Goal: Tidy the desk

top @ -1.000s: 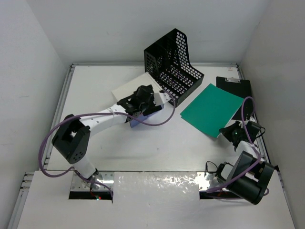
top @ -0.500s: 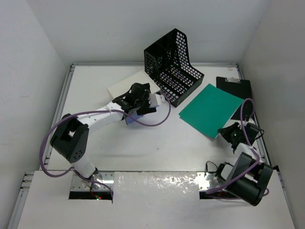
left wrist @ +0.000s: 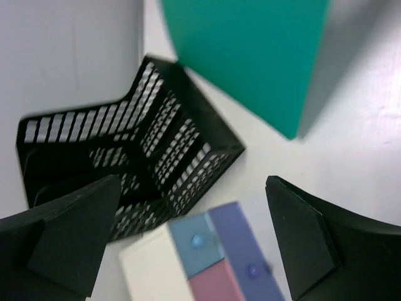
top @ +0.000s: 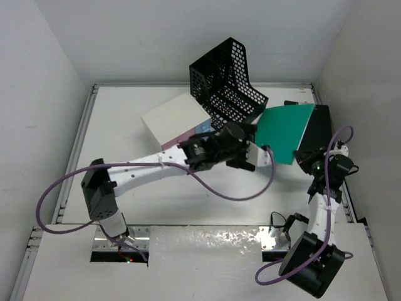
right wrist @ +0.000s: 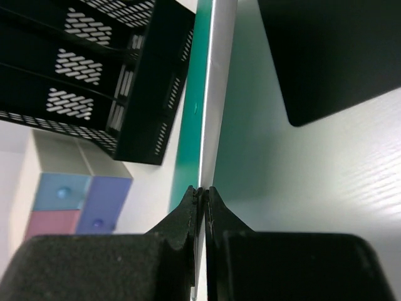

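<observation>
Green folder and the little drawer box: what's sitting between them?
The black mesh file rack stands between the green folder and the drawer box. The top view shows it best.

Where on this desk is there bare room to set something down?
Bare: the desk left of the drawer box, up to the rail, and the near middle strip between left arm and near edge. Crowded: far right, around the mesh file holder, green folder and clipboard.
</observation>
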### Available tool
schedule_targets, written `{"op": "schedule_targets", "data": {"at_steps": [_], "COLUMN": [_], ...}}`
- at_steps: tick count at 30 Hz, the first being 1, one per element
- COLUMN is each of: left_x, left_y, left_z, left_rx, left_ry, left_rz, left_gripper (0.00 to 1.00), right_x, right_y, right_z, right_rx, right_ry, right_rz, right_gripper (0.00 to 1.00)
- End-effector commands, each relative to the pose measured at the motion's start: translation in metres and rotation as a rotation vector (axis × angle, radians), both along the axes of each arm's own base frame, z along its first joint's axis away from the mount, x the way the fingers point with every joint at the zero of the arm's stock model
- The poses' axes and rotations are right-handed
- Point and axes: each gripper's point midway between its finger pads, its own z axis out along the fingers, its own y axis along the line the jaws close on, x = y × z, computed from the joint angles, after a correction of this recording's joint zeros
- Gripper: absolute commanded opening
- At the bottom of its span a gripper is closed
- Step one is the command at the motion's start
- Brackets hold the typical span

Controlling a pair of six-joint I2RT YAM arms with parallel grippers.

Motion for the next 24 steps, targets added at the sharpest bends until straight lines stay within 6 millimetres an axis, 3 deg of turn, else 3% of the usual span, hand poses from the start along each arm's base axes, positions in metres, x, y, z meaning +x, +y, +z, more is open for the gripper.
{"op": "schedule_targets", "data": {"at_steps": [1,3,8,13,18,21,22,24], "left_x": [-0.017,-0.024,-0.002,-0.003,0.022,0.026,0.024,0.021], "left_y": [-0.025,-0.045,-0.1,-0.133,-0.159,-0.165,-0.166,-0.166], "left_z": [-0.064,-0.084,-0.084,-0.094,-0.084,-0.095,-0.1,-0.112], "left_rx": [0.124,0.126,0.006,-0.031,-0.14,-0.141,-0.13,-0.1], "left_ry": [0.002,-0.016,-0.058,-0.03,-0.091,-0.119,-0.115,-0.106], "left_rz": [-0.079,-0.112,-0.101,-0.153,-0.066,-0.071,-0.084,-0.114], "left_gripper": [1.0,1.0,1.0,1.0,0.99,0.82,0.64,0.5], "right_x": [0.006,0.007,0.001,-0.003,-0.005,-0.007,-0.007,-0.007], "right_y": [0.006,0.008,0.013,0.012,0.018,0.021,0.022,0.025], "right_z": [0.031,0.037,0.039,0.037,0.034,0.035,0.035,0.038], "right_rx": [0.059,0.098,0.159,0.172,0.208,0.221,0.226,0.239], "right_ry": [-0.083,-0.108,-0.127,-0.107,-0.095,-0.091,-0.09,-0.093], "right_rz": [0.002,-0.012,-0.033,-0.063,-0.049,-0.039,-0.035,-0.014], "right_gripper": [0.0,0.0,0.0,0.0,0.0,0.0,0.0,0.0]}}
